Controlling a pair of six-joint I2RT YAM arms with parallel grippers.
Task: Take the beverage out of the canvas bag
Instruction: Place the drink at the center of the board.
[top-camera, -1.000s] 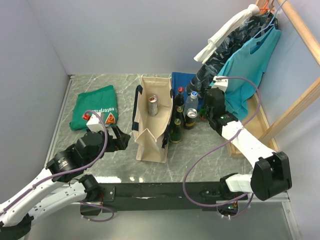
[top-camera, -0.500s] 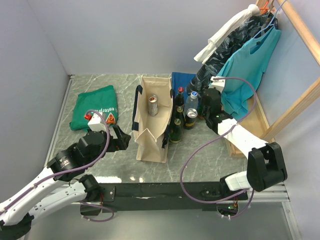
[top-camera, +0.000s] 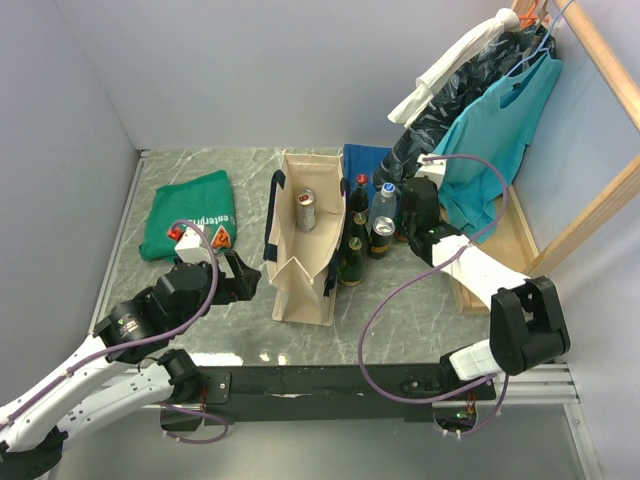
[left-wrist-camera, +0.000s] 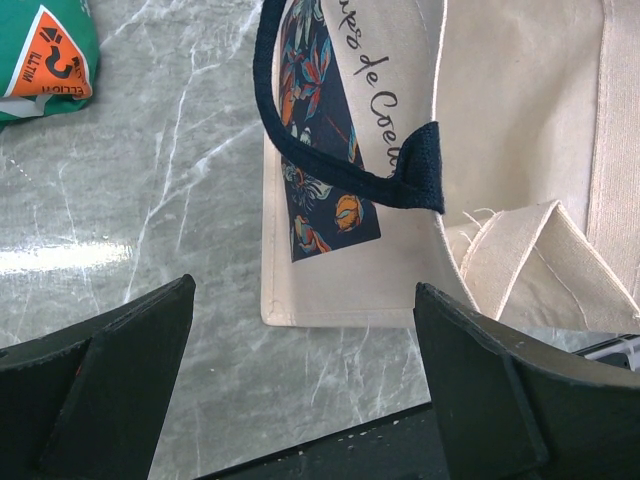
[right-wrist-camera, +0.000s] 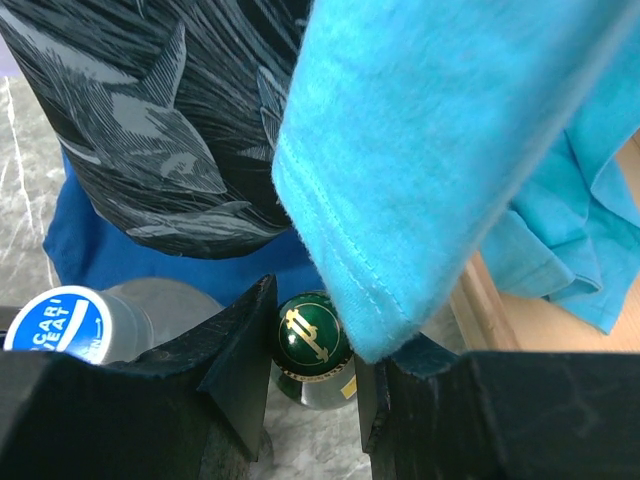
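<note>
Can (top-camera: 305, 210) upright inside canvas bag (top-camera: 303, 285), frame centre. L gripper (left-wrist-camera: 305, 300) jaws wide apart, just left of bag. R gripper (right-wrist-camera: 318, 332) straddles green bottle cap (right-wrist-camera: 305, 337) at upper right; can't tell if clamped.

Cropped at top and right edges: canvas bag (left-wrist-camera: 520, 150). Partly hidden behind turquoise shirt (right-wrist-camera: 450, 150): green bottle cap (right-wrist-camera: 308, 338).
</note>
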